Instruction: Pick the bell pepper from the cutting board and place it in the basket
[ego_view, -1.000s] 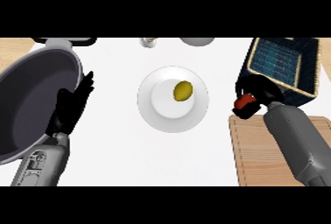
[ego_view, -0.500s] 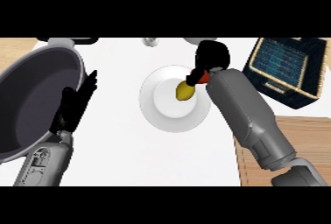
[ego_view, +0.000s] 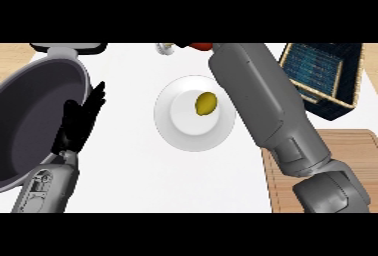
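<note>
Since half a second ago: the right forearm (ego_view: 258, 100) has stretched farther away, and the bell pepper (ego_view: 199, 46) went with it, from above the plate's far rim to the far edge of the view.

- Bell pepper: only a red sliver shows, beyond the plate (ego_view: 184, 137) and left of the basket (ego_view: 332, 102), well away from the cutting board (ego_view: 358, 150). Its long axis and heading cannot be told.
- Basket, far right: dark slatted inside, woven rim.
- Plate, centre of the white surface (ego_view: 148, 185): holds one yellow-green oval fruit (ego_view: 206, 103), lying near-to-far.
- Pan (ego_view: 33, 110), left: dark interior.
- Right hand (ego_view: 184, 45): a dark sliver beside the pepper; grasp cannot be told.
- Left hand (ego_view: 80, 122): fingers straight, spread, pointing far, resting at the pan's right rim.
</note>
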